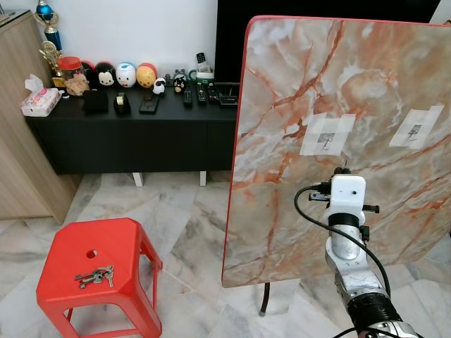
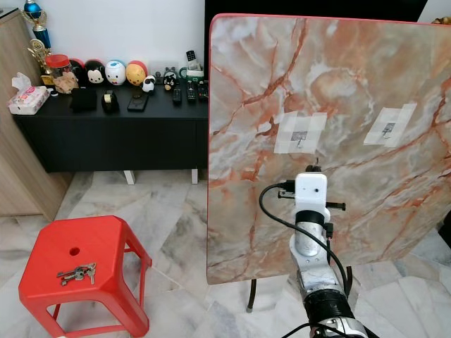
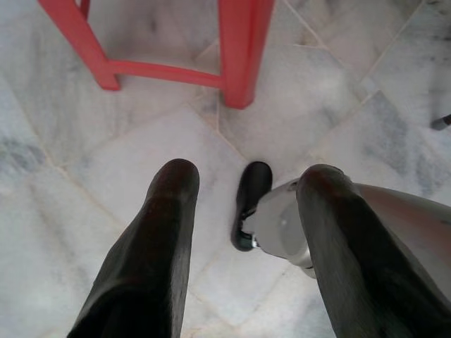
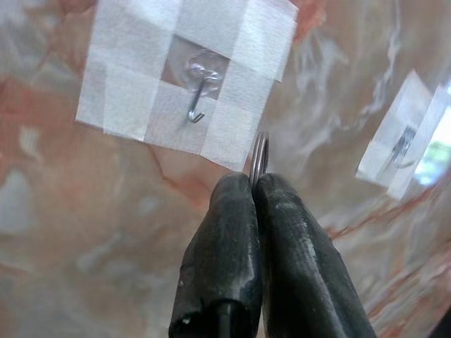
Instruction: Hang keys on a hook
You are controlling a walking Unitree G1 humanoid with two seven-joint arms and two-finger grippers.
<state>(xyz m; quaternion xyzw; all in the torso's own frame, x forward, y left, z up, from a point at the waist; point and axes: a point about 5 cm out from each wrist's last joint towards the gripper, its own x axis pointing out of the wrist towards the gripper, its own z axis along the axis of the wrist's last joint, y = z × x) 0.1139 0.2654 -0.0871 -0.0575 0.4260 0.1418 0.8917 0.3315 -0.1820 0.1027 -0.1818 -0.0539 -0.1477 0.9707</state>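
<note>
A marble tabletop (image 1: 282, 84) stands on edge in front of me with two small hooks taped to it, the left hook (image 1: 327, 139) and the right hook (image 1: 416, 129). My right gripper (image 1: 343, 172) is raised just below the left hook. In the right wrist view it (image 4: 255, 184) is shut on a thin metal key ring (image 4: 260, 156), whose top sits slightly beside and below the hook (image 4: 197, 105). A bunch of keys (image 1: 94, 276) lies on the red stool (image 1: 67, 246). My left gripper (image 3: 248, 172) hangs open over the floor beside the stool's legs (image 3: 239, 49).
A black sideboard (image 1: 127, 134) against the far wall carries toys, remotes and a tissue box. A wooden cabinet (image 1: 17, 141) stands at the left. The tabletop's leg (image 1: 264, 299) rests on the marble floor (image 1: 190, 232) between stool and board.
</note>
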